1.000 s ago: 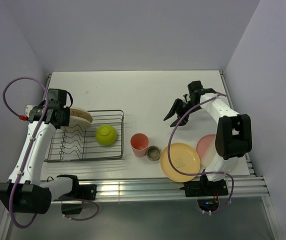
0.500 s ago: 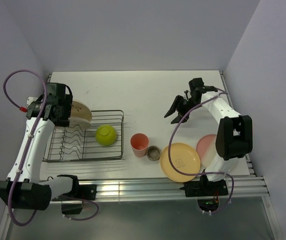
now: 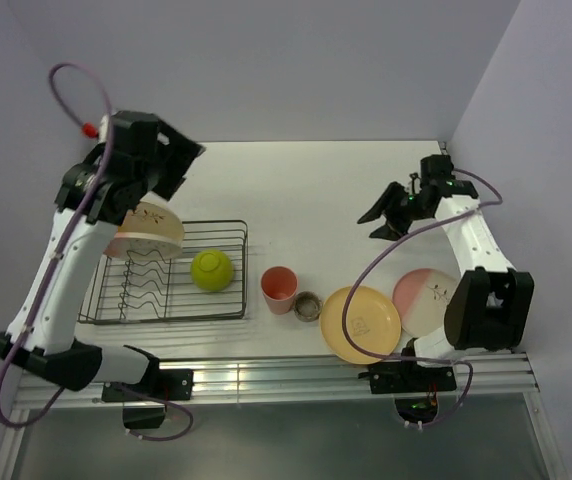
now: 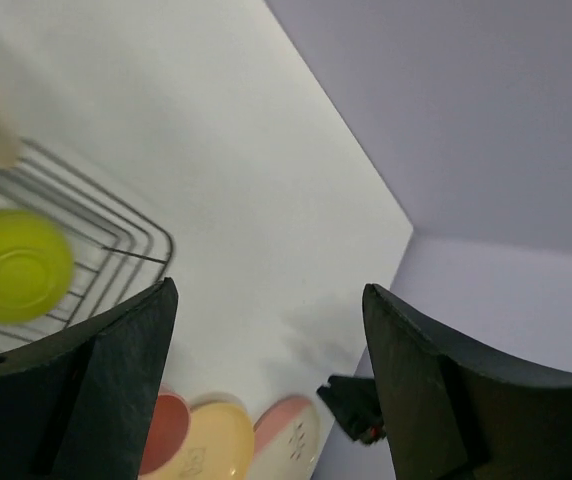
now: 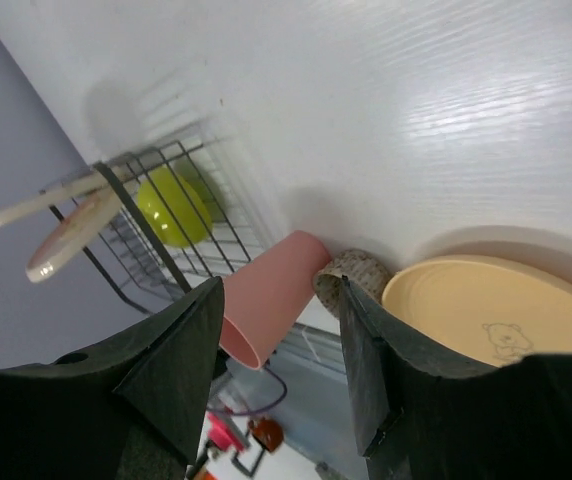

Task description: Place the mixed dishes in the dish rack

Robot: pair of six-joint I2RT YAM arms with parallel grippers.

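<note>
A cream plate with a sprig drawing (image 3: 147, 232) stands on edge at the left end of the dish rack (image 3: 228, 226), and a yellow-green bowl (image 3: 212, 270) sits at the rack's right end. My left gripper (image 3: 188, 160) is raised above and behind the rack, open and empty; its wrist view looks down on the bowl (image 4: 14, 265). On the table lie a pink cup (image 3: 279, 288), a tiny grey-brown cup (image 3: 308, 305), a yellow-orange plate (image 3: 361, 323) and a cream-and-pink plate (image 3: 424, 298). My right gripper (image 3: 376, 224) hovers open at the right, holding nothing.
In the right wrist view two plates (image 5: 66, 232) lean in the rack (image 5: 131, 215) beside the bowl (image 5: 171, 205), with the pink cup (image 5: 271, 300) and small cup (image 5: 354, 275) near the table's front edge. Walls enclose the table at the back and on both sides.
My left gripper opened, let go of the sprig plate in the rack and rose up and to the right. The right arm swung right, toward the wall.
</note>
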